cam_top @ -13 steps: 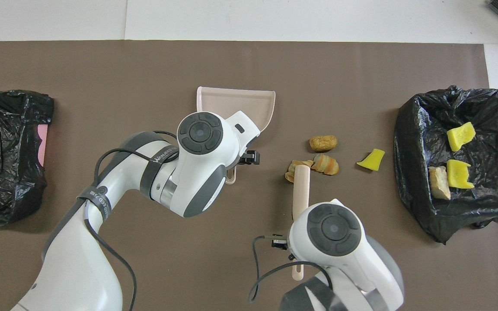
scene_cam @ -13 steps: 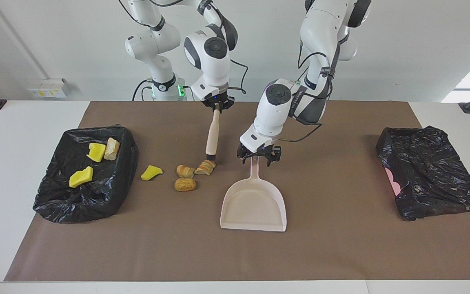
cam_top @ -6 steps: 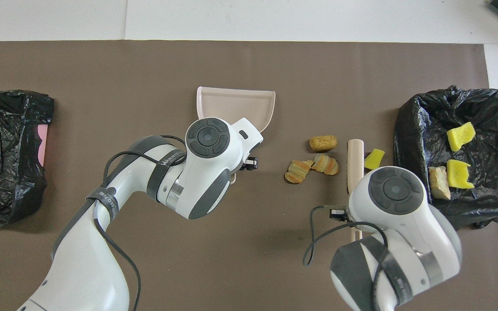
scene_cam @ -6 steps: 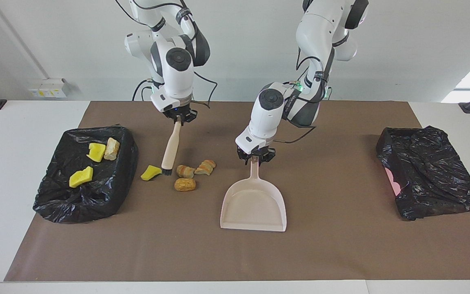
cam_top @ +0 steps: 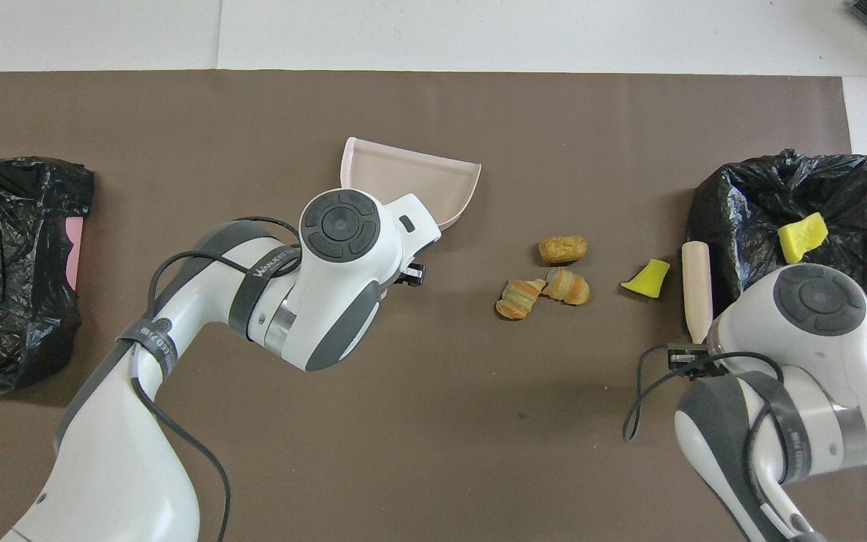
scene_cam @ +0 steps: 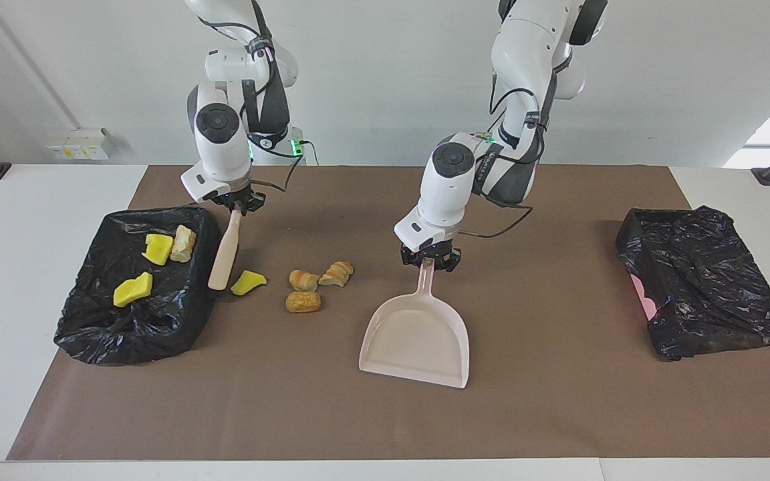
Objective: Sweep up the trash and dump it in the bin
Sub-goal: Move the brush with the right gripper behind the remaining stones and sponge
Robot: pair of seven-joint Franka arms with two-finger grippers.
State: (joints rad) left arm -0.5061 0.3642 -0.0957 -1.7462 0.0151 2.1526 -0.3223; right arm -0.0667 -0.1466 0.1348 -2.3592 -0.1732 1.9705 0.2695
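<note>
While the left arm bends low over mid-table, its left gripper [scene_cam: 431,259] is pinched on the handle of the dustpan [scene_cam: 416,341], whose pan tilts. The right gripper [scene_cam: 238,202] clamps the brush [scene_cam: 224,252], slanting down just beside the bin [scene_cam: 136,327]. Loose trash [scene_cam: 305,289] lies on the brown mat [scene_cam: 559,401] between both grippers; more sits in the bin.

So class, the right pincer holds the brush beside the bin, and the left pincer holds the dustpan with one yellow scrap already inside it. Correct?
Not quite. The facing view shows the dustpan empty; the yellow scrap lies on the mat beside the brush. The rest stands.
</note>
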